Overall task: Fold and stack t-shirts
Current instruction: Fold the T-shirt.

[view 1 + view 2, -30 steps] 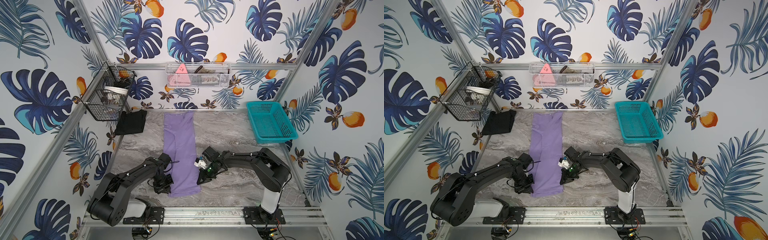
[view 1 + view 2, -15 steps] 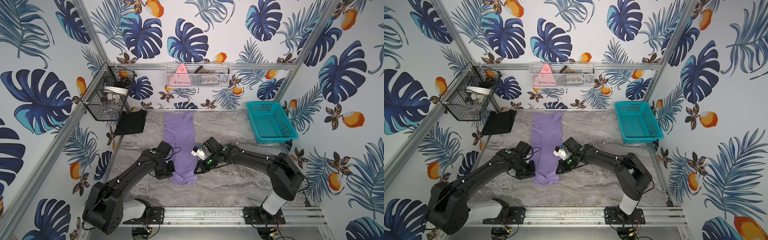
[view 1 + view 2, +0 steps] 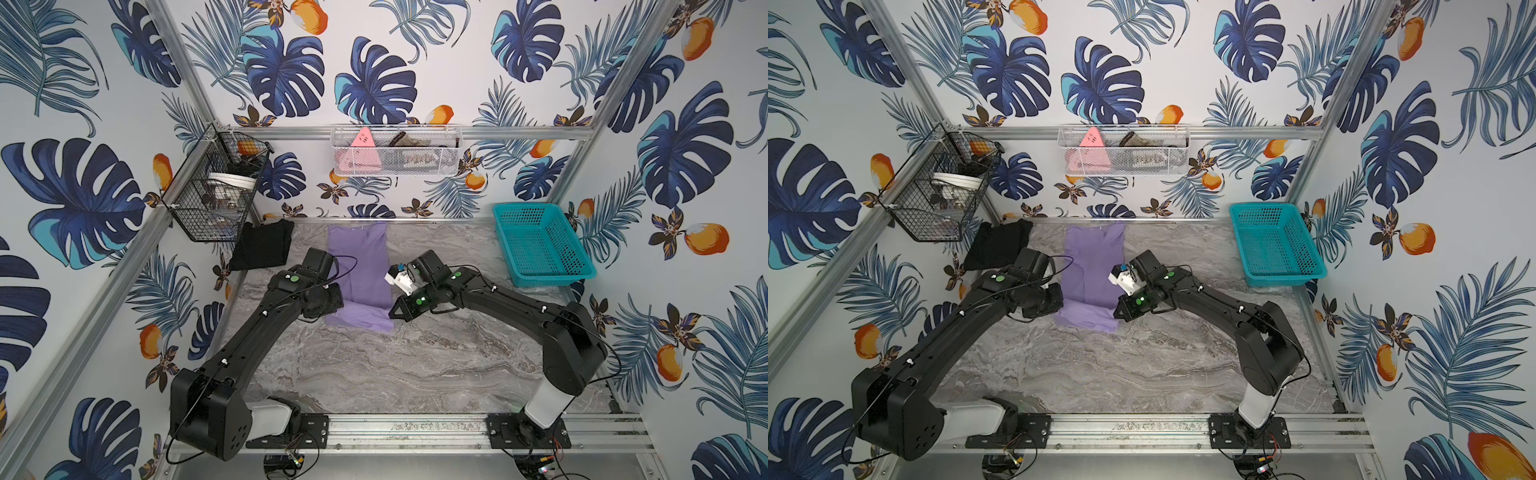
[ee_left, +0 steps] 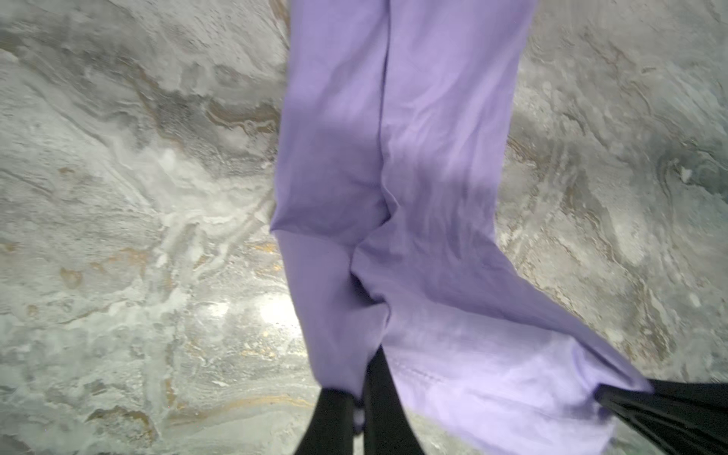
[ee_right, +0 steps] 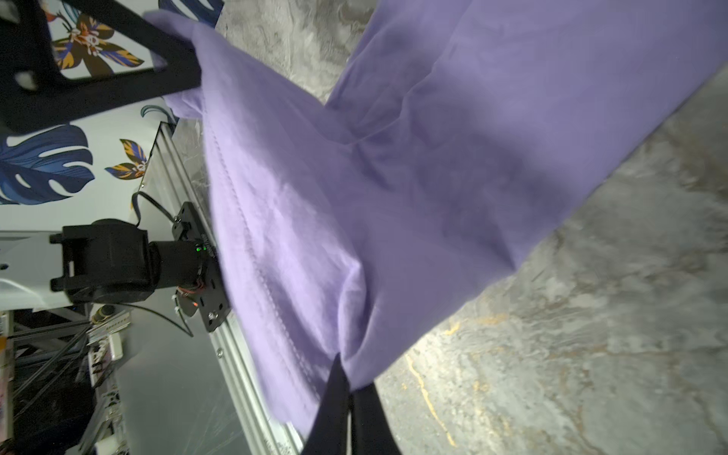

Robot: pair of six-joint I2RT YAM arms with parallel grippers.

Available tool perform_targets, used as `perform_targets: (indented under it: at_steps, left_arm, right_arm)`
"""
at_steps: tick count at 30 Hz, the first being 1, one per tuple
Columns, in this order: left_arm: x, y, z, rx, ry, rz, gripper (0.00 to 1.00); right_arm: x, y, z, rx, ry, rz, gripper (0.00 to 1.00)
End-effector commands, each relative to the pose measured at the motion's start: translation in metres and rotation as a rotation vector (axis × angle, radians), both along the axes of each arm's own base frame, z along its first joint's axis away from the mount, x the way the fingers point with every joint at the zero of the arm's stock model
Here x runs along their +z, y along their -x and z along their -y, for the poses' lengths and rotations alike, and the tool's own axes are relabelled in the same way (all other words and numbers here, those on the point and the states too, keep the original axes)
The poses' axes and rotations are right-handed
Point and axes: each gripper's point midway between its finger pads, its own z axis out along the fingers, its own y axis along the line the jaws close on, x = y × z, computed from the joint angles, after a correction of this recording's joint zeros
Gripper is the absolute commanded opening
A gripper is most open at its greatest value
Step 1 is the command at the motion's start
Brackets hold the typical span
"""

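A lavender shirt (image 3: 360, 257) (image 3: 1096, 257) lies lengthwise on the marble table, its far end at the back wall. My left gripper (image 3: 337, 306) (image 3: 1061, 305) is shut on the near hem's left corner and my right gripper (image 3: 393, 314) (image 3: 1117, 312) is shut on its right corner. Both hold the hem off the table, and the cloth sags and doubles under it. In the left wrist view the gripper (image 4: 360, 394) pinches the shirt (image 4: 394, 157). In the right wrist view the gripper (image 5: 348, 378) pinches the hem (image 5: 433, 157). A folded black shirt (image 3: 262, 249) (image 3: 997, 245) lies at the back left.
A teal basket (image 3: 540, 245) stands at the back right. A black wire basket (image 3: 216, 187) hangs on the left post above the black shirt. A white mesh basket (image 3: 415, 162) on the back wall holds a pink triangle. An aluminium rail (image 3: 395, 428) runs along the table's front edge.
Both grippers have carried the near hem up and away from the front edge toward the back. The shirt's flat length is shorter, with cloth folding under the hem.
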Motion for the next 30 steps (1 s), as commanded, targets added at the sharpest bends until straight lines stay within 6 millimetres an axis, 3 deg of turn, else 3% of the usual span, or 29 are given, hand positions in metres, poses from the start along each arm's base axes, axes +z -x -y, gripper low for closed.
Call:
perform_targets:
  at_steps: [1, 10, 17, 24, 30]
  left_arm:
    - [-0.006, -0.007, -0.022, 0.025, -0.083, 0.033, 0.0]
    - [-0.024, -0.019, -0.033, 0.039, -0.077, 0.075, 0.0]
    - [-0.024, -0.055, -0.034, 0.033, -0.091, 0.116, 0.0]
    - [-0.026, -0.091, -0.036, 0.036, -0.125, 0.123, 0.0]
    - [-0.04, -0.102, -0.033, 0.025, -0.123, 0.083, 0.0]
  right_arm:
    - [-0.002, -0.016, 0.007, 0.009, 0.031, 0.062, 0.0]
    - [-0.007, -0.025, 0.01, 0.03, 0.038, 0.085, 0.0]
    - [-0.018, -0.031, 0.008, 0.06, 0.055, 0.106, 0.0]
    - [-0.035, -0.06, 0.002, 0.073, 0.077, 0.115, 0.0]
    - [-0.047, -0.093, 0.005, 0.034, 0.08, 0.097, 0.0]
